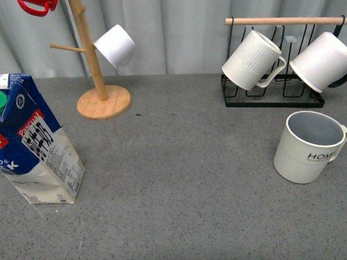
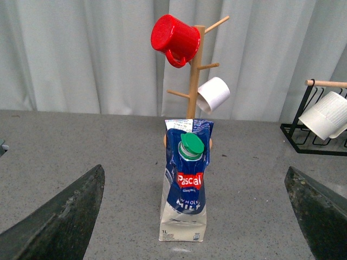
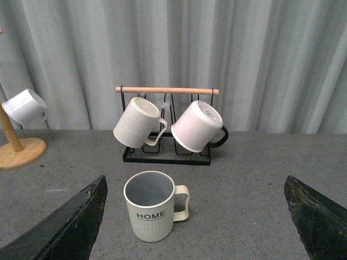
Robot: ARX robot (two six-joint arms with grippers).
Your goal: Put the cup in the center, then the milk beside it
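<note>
The cup (image 1: 309, 147), off-white with "HOME" lettering and a grey-blue inside, stands upright at the right of the grey table. In the right wrist view the cup (image 3: 153, 206) sits ahead of my open right gripper (image 3: 195, 227), nearer one dark finger, with nothing held. The milk (image 1: 28, 143), a blue and white Pascual carton with a green cap, stands at the table's left edge. In the left wrist view the milk (image 2: 185, 181) stands upright ahead of my open left gripper (image 2: 195, 227), between its widely spread fingers but farther out. Neither arm shows in the front view.
A wooden mug tree (image 1: 98, 81) at the back left carries a red mug (image 1: 36, 4) and a plain white mug (image 1: 115, 46). A black wire rack (image 1: 276, 69) at the back right holds a ribbed white mug (image 1: 252, 59) and a smooth white mug (image 1: 323, 60). Grey curtain behind.
</note>
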